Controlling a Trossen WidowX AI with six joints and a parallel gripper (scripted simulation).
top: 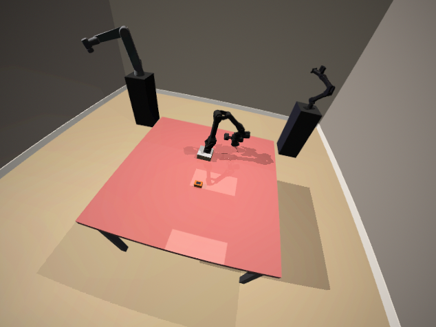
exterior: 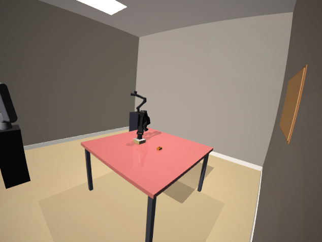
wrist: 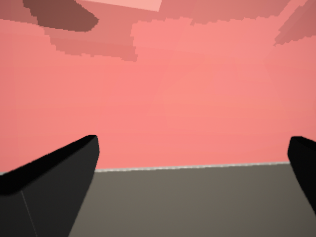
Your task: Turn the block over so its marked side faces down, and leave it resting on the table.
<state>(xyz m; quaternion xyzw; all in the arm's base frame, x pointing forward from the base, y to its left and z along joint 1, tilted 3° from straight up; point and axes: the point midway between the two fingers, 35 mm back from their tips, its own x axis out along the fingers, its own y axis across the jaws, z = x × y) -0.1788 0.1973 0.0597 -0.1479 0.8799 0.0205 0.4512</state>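
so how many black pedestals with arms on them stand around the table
2: one black pedestal off the pink table's far left corner, another black pedestal off its far right corner. None looks hidden in the top view.

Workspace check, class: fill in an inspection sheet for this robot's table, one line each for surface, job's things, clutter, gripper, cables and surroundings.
Surface: red table with two paler rectangular patches.
Job's things: small orange block rests on the table at the edge of the nearer-to-arm pale patch, with a dark mark on its upper face; not yet turned over.
Clutter: nothing seen.
Gripper: gripper open and holding nothing, raised above the table, well away from the block; wrist view shows only table and wall between its fingers.
Cables: nothing seen.
Surroundings: two black pedestals carrying camera arms, tan floor, grey walls, brown board on one wall.
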